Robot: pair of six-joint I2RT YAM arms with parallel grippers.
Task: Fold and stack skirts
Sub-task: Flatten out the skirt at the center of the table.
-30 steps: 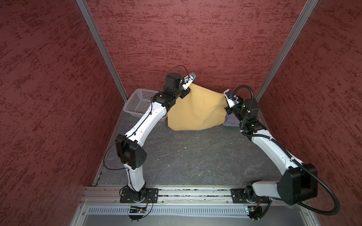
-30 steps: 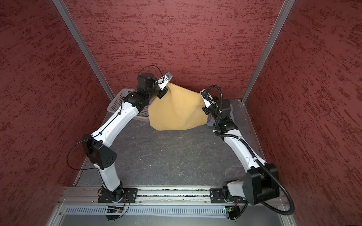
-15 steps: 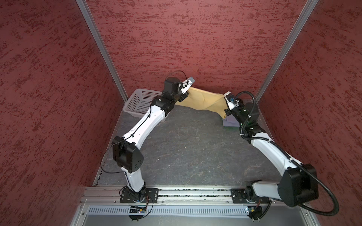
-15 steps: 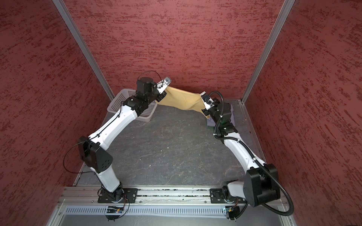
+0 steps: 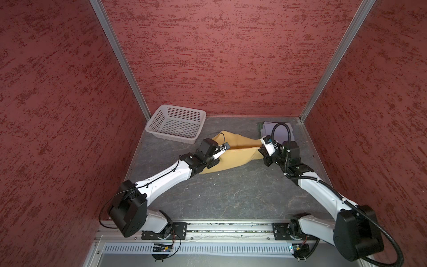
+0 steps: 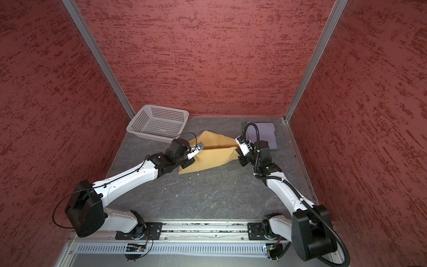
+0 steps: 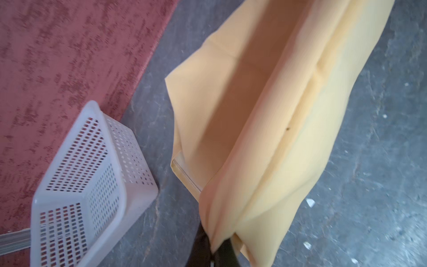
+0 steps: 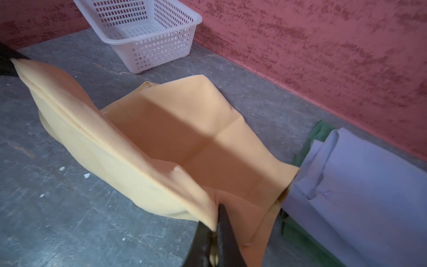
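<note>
The mustard skirt (image 5: pixel 233 157) lies at the far middle of the table (image 5: pixel 219 196), its long axis running across between the two arms, the left end a little closer to the front edge. The left gripper (image 7: pixel 215 252) pinches one end of its upper edge and the right gripper (image 8: pixel 217 222) pinches the other, both pressed together on cloth. From that held edge the flat part spreads away toward the back edge, so the next move probably turns on drawing the edge away from it, toward the front edge, to lay the skirt out flat.

The lavender skirt (image 5: pixel 280 131), folded on the green skirt (image 8: pixel 321 131), sits in the far right corner just beyond the right gripper, which is the nearer arm. The basket (image 5: pixel 184 108) stands in the far left corner.

The right wrist view shows the ribbed band raised as a ridge and a corner touching the lavender skirt; the top views flatten this.
</note>
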